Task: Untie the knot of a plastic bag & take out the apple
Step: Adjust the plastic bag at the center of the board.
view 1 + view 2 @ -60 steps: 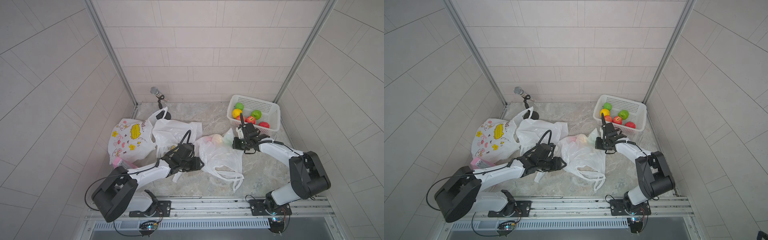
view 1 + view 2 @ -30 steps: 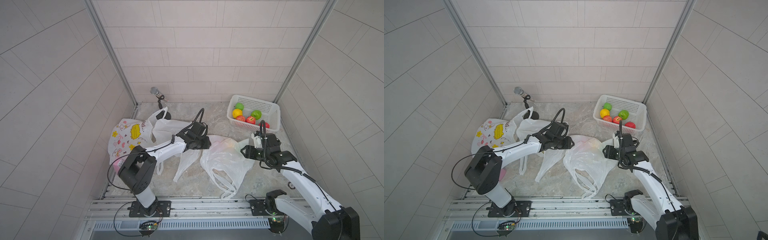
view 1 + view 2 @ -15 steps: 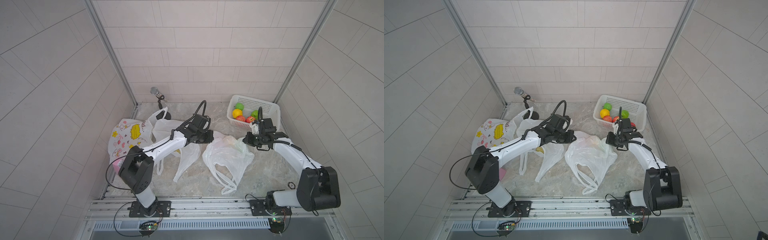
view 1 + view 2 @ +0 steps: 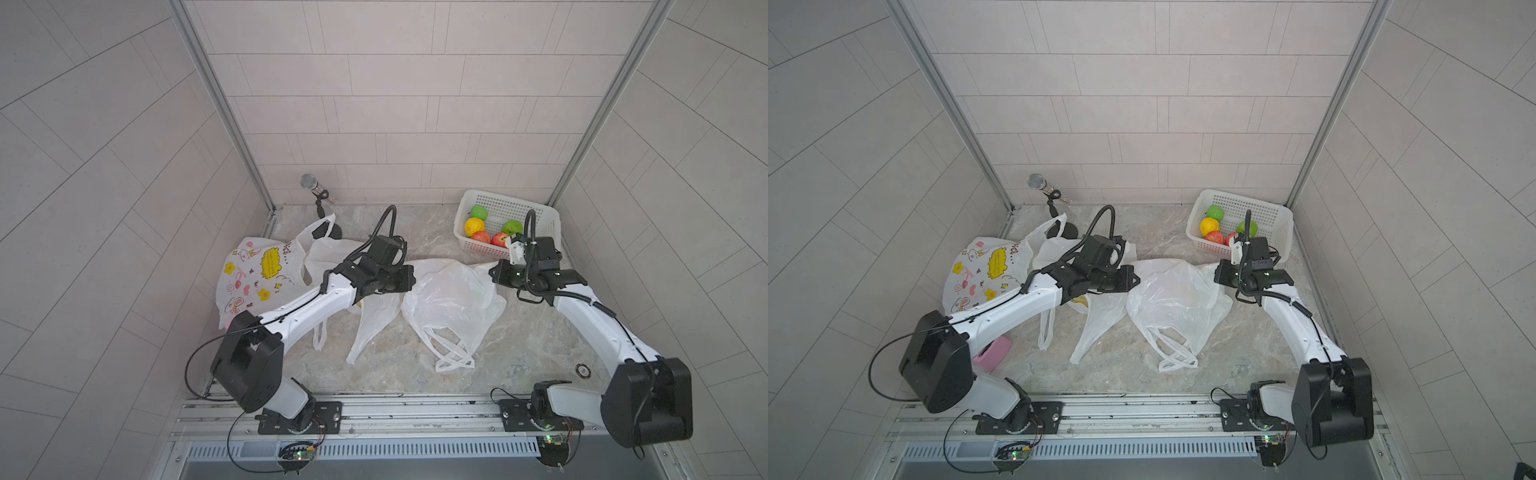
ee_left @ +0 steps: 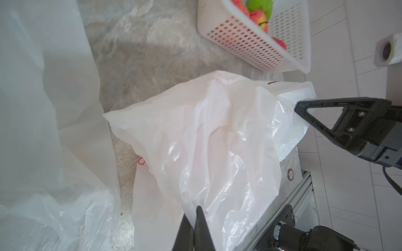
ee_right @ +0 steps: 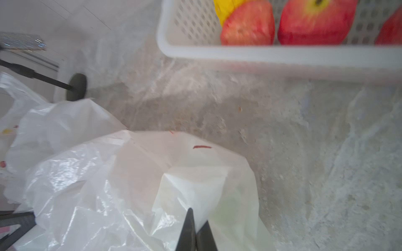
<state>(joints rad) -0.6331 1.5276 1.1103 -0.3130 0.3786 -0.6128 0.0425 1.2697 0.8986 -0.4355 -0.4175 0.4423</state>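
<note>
Two pincers clamp the plastic bag [image 4: 451, 299]: left pincer [image 4: 411, 279], right pincer [image 4: 493, 274], at opposite corners. Bag spans between them, handles [image 4: 455, 365] trailing nearward.

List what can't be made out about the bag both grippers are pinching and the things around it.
- Contents of the white bag: only a faint tint through the plastic in both top views; no apple outline.
- Red print, left wrist view: folded under, unreadable.
- Pink object, in a top view: partly behind the left arm, unidentifiable.
- Basket, right wrist view: blurred, cut off by the edge.
</note>
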